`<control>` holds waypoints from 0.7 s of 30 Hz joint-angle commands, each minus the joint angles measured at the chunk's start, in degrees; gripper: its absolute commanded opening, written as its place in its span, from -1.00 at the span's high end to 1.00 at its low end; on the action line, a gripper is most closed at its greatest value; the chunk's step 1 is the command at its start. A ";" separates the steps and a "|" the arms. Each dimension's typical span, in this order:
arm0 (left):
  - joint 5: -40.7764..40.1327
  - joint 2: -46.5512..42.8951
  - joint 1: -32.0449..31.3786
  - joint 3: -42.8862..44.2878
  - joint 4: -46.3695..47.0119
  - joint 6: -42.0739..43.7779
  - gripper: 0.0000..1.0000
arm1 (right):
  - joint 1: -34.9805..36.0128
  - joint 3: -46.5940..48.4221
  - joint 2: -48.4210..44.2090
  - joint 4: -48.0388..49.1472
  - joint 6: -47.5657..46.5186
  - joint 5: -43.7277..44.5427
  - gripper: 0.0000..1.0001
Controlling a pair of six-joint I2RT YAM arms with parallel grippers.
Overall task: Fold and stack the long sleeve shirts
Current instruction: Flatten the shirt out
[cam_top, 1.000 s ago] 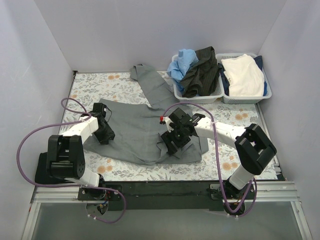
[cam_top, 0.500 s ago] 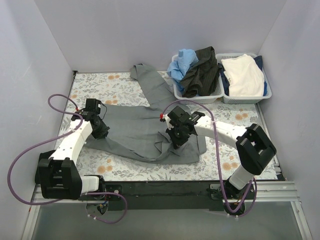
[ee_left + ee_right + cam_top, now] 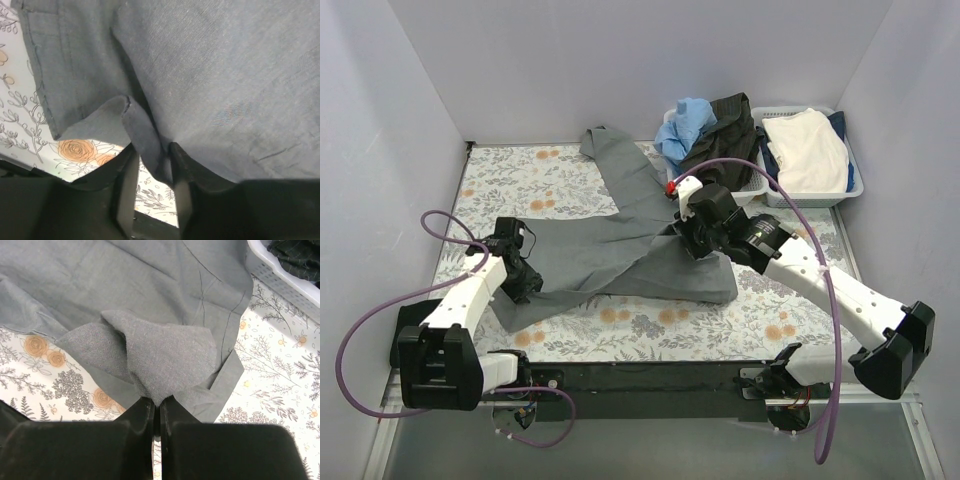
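Note:
The large mid-grey long sleeve shirt (image 3: pixel 610 250) lies spread on the flowered table, one sleeve reaching toward the back wall. My right gripper (image 3: pixel 688 237) is above its right part, shut on a lifted peak of grey cloth (image 3: pixel 165 355), fingers (image 3: pixel 147 412) pressed together. My left gripper (image 3: pixel 523 280) sits at the shirt's left edge. Its jaws stand apart around a hanging fold of the grey shirt (image 3: pixel 145 135), with table showing in the gap; left gripper (image 3: pixel 152 152). The black shirt (image 3: pixel 725 140) lies heaped in a basket at the back.
Two white lattice baskets stand at the back right: the left basket (image 3: pixel 720 197) holds blue cloth (image 3: pixel 685 120) and the black shirt, the right basket (image 3: pixel 817 197) holds white cloth (image 3: pixel 805 145). Purple cables loop by both arms. Walls close three sides.
My right gripper shut on the shirt's right part, then rose and moved back-right, pulling the cloth up. My left gripper shifted along the left edge, pinched, and its jaws have since parted.

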 commanded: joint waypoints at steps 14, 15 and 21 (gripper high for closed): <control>-2.44 -3.51 0.20 2.40 -4.56 -4.27 0.59 | -0.09 -3.74 -0.70 -1.35 0.76 -0.85 0.97; -2.80 -3.77 0.20 2.58 -5.00 -4.27 0.64 | 0.00 -3.92 -0.61 -1.35 0.93 -0.94 0.97; -5.34 -6.23 0.20 4.25 -9.66 -5.32 1.00 | 0.00 -4.53 -0.44 -1.35 1.81 -2.78 0.97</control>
